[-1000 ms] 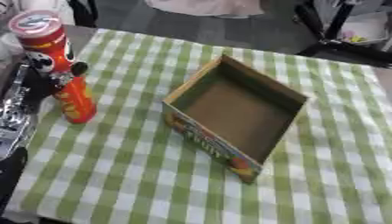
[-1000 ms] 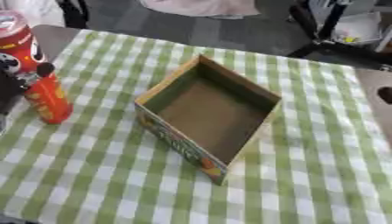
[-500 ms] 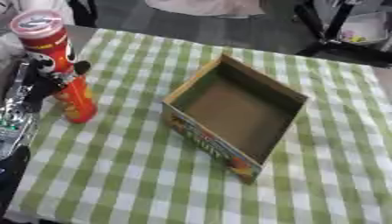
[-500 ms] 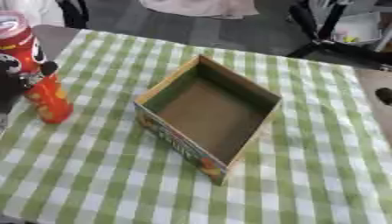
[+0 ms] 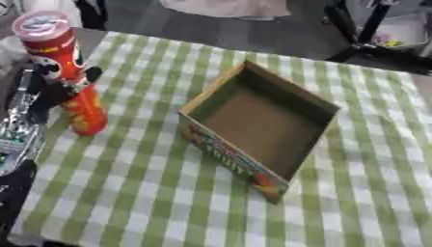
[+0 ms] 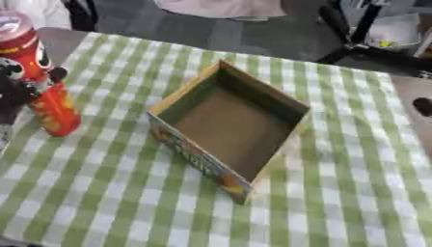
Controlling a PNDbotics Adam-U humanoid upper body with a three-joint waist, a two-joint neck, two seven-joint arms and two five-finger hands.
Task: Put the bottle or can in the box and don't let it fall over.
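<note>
Here the black left hand (image 5: 52, 89) curls round the tall red cylindrical can (image 5: 66, 72), upright left of the open cardboard box (image 5: 262, 123) on the green-checked surface (image 5: 152, 193); only the right eye view shows a dark shape (image 6: 423, 106) at the box's right.

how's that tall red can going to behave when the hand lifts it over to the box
The red can is tall and narrow, so it probably tips easily if set down crooked. Its round, smooth-looking wall might slip in the left hand, whose fingers curl round its middle. The box is open-topped with low walls, offering little support.
</note>
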